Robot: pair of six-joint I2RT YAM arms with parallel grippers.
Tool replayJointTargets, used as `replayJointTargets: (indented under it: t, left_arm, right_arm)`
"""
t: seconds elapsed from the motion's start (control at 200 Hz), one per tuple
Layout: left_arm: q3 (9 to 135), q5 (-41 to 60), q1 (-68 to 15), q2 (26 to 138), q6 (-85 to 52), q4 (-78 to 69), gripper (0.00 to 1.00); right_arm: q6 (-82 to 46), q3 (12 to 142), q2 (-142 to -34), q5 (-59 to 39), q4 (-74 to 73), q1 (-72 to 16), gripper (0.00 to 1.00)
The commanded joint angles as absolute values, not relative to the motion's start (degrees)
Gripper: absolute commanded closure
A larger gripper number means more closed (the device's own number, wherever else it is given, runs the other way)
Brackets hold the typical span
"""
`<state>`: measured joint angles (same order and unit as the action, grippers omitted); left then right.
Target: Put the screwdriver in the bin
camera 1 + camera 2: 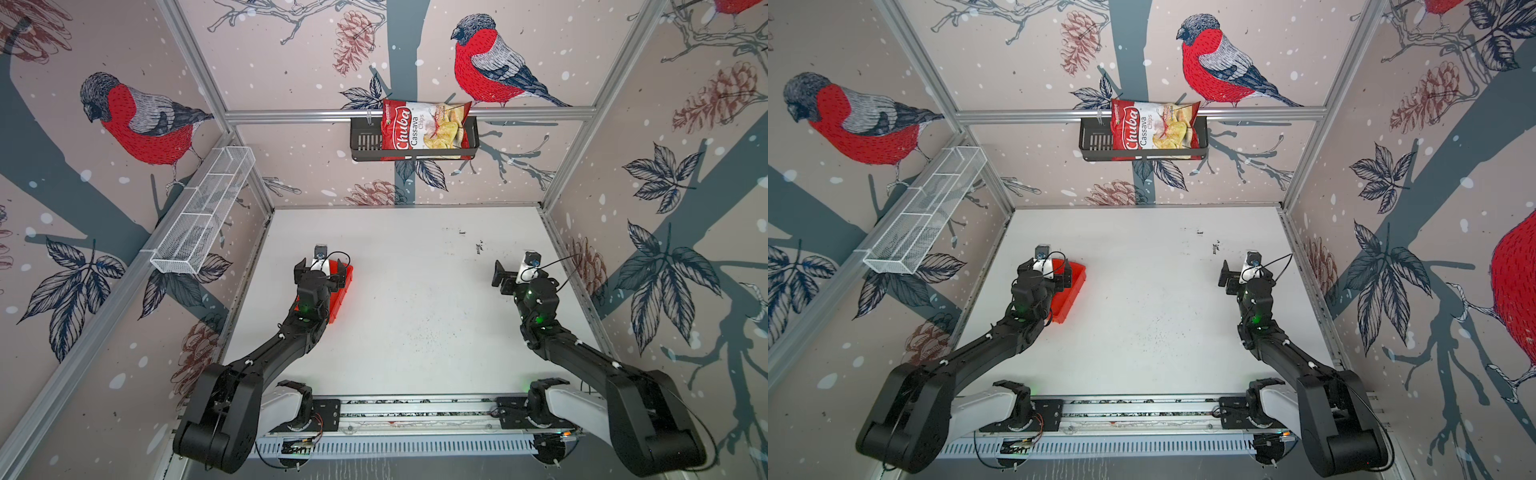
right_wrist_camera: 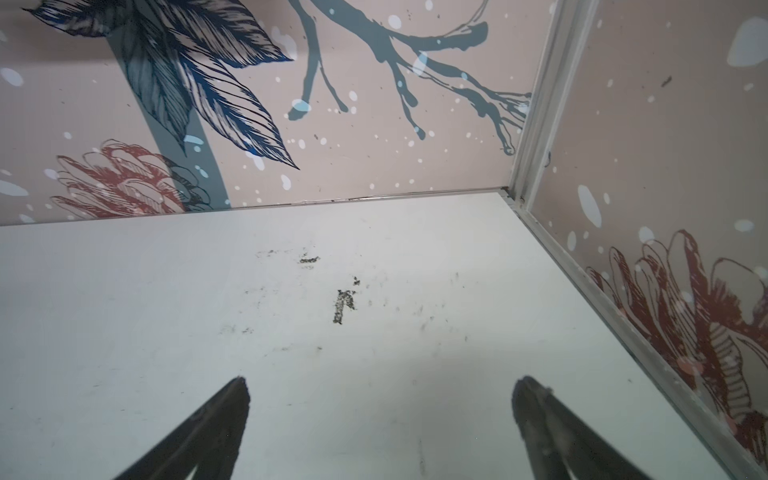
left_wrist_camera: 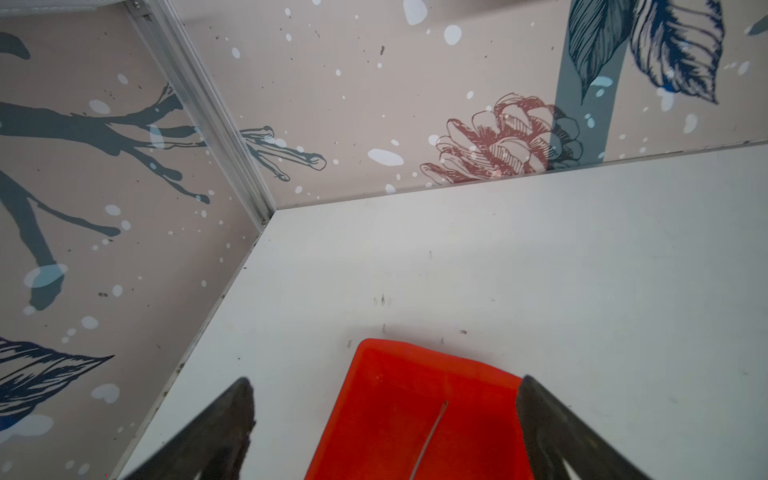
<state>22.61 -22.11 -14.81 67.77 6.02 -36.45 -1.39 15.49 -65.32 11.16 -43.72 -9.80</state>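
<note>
We look down on a white desk (image 1: 415,299) enclosed by walls papered with red-breasted birds, pinecones and leaves. Two black robot arms reach in from the near edge.

On the left side of the desk sits the bin (image 1: 343,297), a shallow red-orange tray, partly covered in both top views by the left arm. The left gripper (image 1: 321,272) hangs over the bin with its jaws spread wide and nothing between them. In the left wrist view, the two dark fingers (image 3: 232,419) frame the bin (image 3: 395,386), and the screwdriver (image 3: 430,436) lies inside it on the bin's floor; we see only its thin metal shaft, since the handle is cut off by the picture's edge.

The right gripper (image 1: 505,276) is poised over bare desk on the right side, well apart from the bin. Its jaws are also wide apart and empty; the right wrist view shows only scuffed white surface (image 2: 345,303) between them.

On the back wall, a black basket (image 1: 365,143) holds a red bag of cassava chips (image 1: 424,129). A white wire-mesh shelf (image 1: 203,212) is fixed to the left wall.
</note>
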Motion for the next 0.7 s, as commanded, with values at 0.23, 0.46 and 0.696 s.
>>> replayJointTargets:
  t: [0.23, 0.46, 0.696]
  left_arm:
    - [13.8, -22.4, -8.9, 73.5, 1.8, -57.1, 0.03]
    - [12.0, -16.3, -4.1, 79.5, -0.1, -68.5, 0.03]
    - [11.9, -6.1, 0.1, 88.5, -2.6, -76.5, 0.02]
  right_arm:
    - [-2.0, 13.1, -75.9, 13.3, -59.5, -5.1, 0.0]
    - [-3.4, 14.7, -81.3, 9.8, -62.7, -2.5, 0.0]
    - [-4.4, 14.8, -85.3, 7.9, -65.8, -0.8, 0.0]
